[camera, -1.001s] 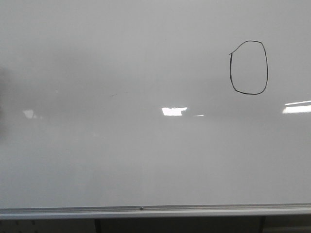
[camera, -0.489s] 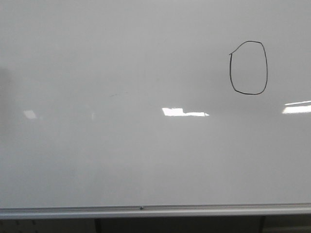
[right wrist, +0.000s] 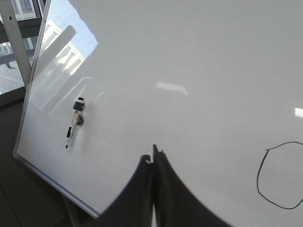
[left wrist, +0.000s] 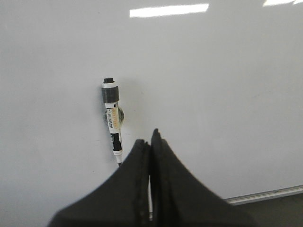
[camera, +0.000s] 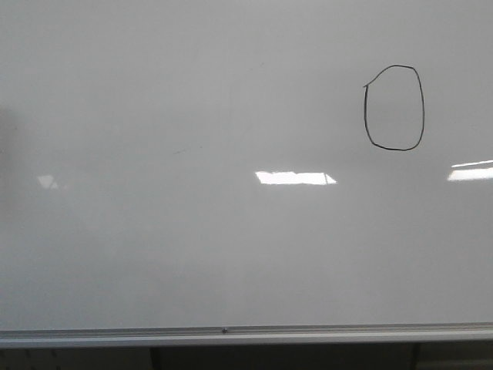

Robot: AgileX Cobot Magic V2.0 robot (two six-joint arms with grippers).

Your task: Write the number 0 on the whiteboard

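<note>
Between the earlier front pictures and this one, only the bright reflection near the middle of the whiteboard [camera: 154,254] is seen to have lengthened, and a dark blur at the board's 9 o'clock edge is seen to have faded; the drawn figure is unchanged. The number 0 [camera: 394,107] is shown at about 2 o'clock on the board in the front view, a thin black oval, taller than wide, with a small kink at its upper left. Its outline is closed.

A marker [left wrist: 112,120] is seen stuck to the board in the left wrist view, cap end up, tip down, apart from both arms. The left gripper [left wrist: 150,147] is shown with its jaws pressed together and nothing between them. The right gripper [right wrist: 153,163] is likewise shown with jaws pressed together and empty, the oval lying off to one side of it.

The writing is judged done. Any remaining step would be best done by keeping both arms clear of the ink, so that the outline is not smudged.

No containers are visible, so nothing can be reported as held in one.
</note>
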